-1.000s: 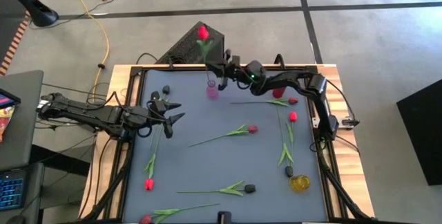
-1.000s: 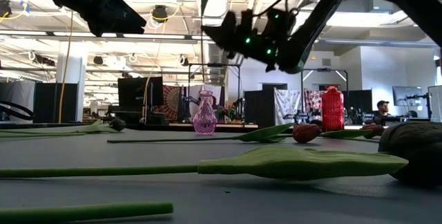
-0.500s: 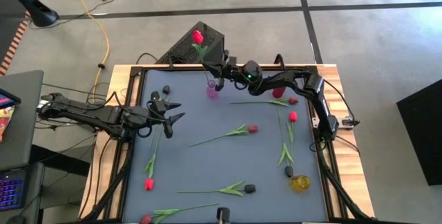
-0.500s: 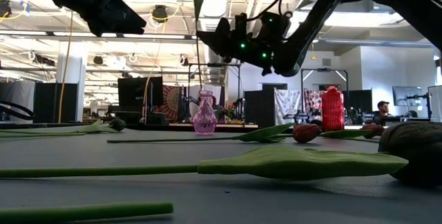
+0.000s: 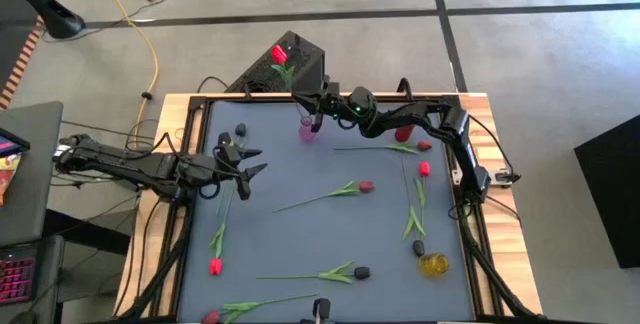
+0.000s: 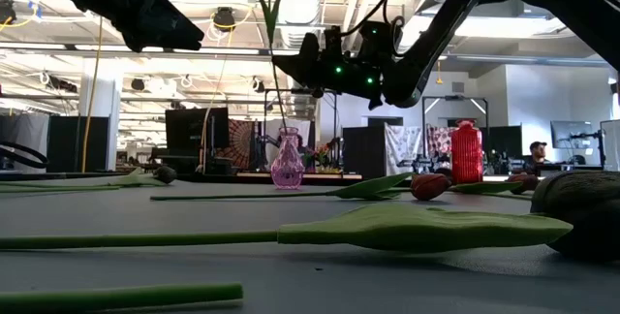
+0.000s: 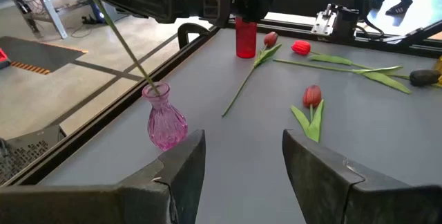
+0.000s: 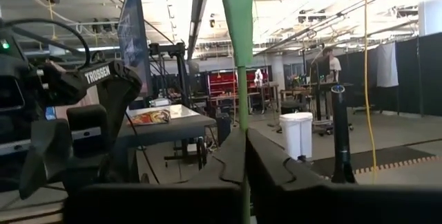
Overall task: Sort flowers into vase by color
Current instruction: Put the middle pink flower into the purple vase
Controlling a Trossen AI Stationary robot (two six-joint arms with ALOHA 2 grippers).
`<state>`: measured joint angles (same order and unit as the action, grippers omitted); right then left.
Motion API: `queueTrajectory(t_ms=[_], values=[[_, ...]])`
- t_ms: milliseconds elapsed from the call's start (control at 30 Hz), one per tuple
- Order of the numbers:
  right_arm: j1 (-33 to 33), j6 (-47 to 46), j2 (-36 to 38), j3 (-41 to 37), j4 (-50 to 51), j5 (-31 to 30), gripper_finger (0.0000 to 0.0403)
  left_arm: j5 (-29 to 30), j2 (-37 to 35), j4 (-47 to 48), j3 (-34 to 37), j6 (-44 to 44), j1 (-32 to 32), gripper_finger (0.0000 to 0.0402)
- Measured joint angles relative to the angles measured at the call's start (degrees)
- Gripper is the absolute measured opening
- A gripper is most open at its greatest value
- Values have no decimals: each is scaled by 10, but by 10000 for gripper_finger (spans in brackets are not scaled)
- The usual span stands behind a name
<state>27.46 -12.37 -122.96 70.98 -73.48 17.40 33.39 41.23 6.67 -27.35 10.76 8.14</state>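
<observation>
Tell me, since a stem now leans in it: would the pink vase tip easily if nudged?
Probably. The pink vase looks small and light, with a narrow neck above a rounder belly. The long stem of the red tulip leans off to one side, likely adding leverage.

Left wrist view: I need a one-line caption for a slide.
A red tulip's green stem leans in the pink glass vase, loose tulips lying on the grey table beyond.

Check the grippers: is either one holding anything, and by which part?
The right gripper pinches the red tulip by its stem above the pink vase, stem end in the neck. The left gripper is open and holds nothing.
</observation>
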Motion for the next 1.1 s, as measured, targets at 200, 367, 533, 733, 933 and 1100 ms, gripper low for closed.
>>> queueTrajectory(t_ms=[200, 367, 533, 733, 933, 1100], values=[[1, -11, 0, 0, 8, 0, 105, 0, 0, 0, 0, 4, 0, 183], [0, -14, 0, 0, 11, 4, 134, 0, 0, 0, 0, 6, 0, 183], [-1, -55, 5, 0, 22, 8, 154, 0, 0, 0, 0, 6, 0, 183], [8, -72, 44, 0, 106, 54, 161, -18, 0, 0, 0, 10, 0, 183], [12, -54, 113, 0, 287, 82, 159, -32, 0, 4, 0, 13, 0, 183], [12, 37, 199, 0, 527, 98, 159, -53, 0, 6, 0, 24, 0, 183]])
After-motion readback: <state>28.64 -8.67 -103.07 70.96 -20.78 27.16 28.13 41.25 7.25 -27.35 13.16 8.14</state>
